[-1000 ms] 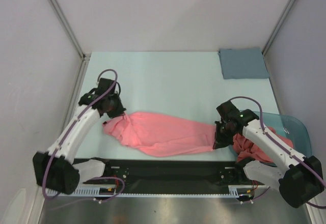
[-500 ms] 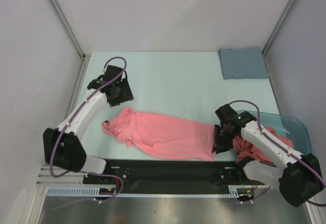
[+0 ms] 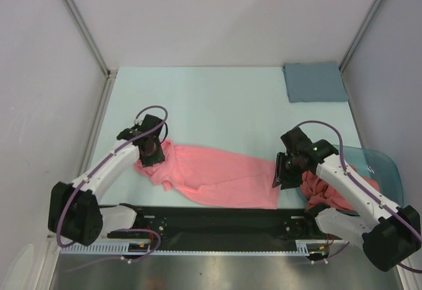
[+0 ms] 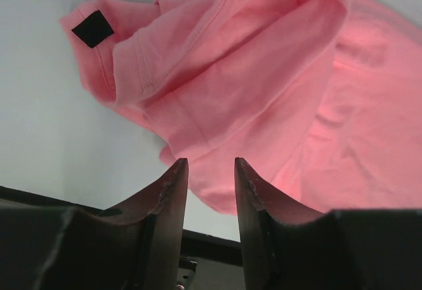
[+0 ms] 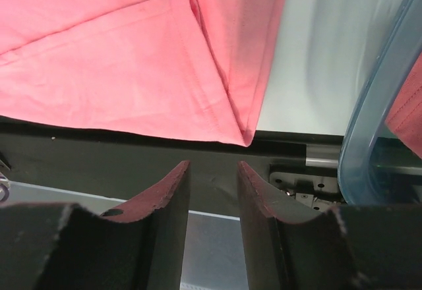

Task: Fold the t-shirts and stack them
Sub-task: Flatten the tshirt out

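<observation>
Beneath left jaws, bunched end of t-shirt (image 3: 217, 174), hem beneath right jaws

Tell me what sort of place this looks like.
Probably a robot lab test cell rather than a home: plain white panel walls box in a pale table, with two robot arms bolted at its edge and a pink t-shirt laid out.
</observation>
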`<state>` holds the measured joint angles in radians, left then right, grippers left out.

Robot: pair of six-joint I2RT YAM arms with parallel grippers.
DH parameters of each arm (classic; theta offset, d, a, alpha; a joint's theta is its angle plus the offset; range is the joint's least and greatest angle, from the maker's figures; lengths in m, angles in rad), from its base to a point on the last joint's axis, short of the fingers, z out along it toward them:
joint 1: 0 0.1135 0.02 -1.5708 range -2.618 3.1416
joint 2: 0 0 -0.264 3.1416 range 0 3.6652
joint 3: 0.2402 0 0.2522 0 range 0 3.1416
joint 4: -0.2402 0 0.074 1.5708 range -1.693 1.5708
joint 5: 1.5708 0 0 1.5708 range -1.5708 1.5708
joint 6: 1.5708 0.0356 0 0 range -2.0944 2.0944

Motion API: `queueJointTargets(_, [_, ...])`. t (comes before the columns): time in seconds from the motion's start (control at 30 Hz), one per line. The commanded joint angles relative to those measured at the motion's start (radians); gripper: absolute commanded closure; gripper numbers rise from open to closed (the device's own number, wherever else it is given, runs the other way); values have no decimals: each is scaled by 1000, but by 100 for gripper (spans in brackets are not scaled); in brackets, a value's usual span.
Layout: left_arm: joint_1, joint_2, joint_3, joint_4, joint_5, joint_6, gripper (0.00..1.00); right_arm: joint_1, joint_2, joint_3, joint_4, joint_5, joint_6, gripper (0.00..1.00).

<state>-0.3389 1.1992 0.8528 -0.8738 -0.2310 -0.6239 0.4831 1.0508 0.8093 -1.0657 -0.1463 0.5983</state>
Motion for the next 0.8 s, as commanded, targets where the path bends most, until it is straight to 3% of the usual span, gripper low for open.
queueJointTargets(0.0, [3, 71, 15, 29, -79, 32, 60, -1, -25, 41, -16, 1, -9, 60])
queueJointTargets(0.27, [1, 126, 8, 52, -122, 59, 57, -14, -41, 47, -23, -1, -20, 60])
queueJointTargets(0.5, [1, 152, -3, 64, -79, 69, 59, -20, -28, 45, -7, -22, -37, 60])
queueJointTargets(0.6, [1, 126, -6, 52, -79, 52, 53, -20, -31, 48, -7, -22, -37, 60])
queueJointTargets(0.63, [3, 120, -6, 49, -82, 37, 47, -20, -35, 44, -7, -22, -37, 60])
queueJointTargets(0.77, [3, 102, -24, 61, -79, 20, 46, -20, -49, 27, 0, -29, -34, 60])
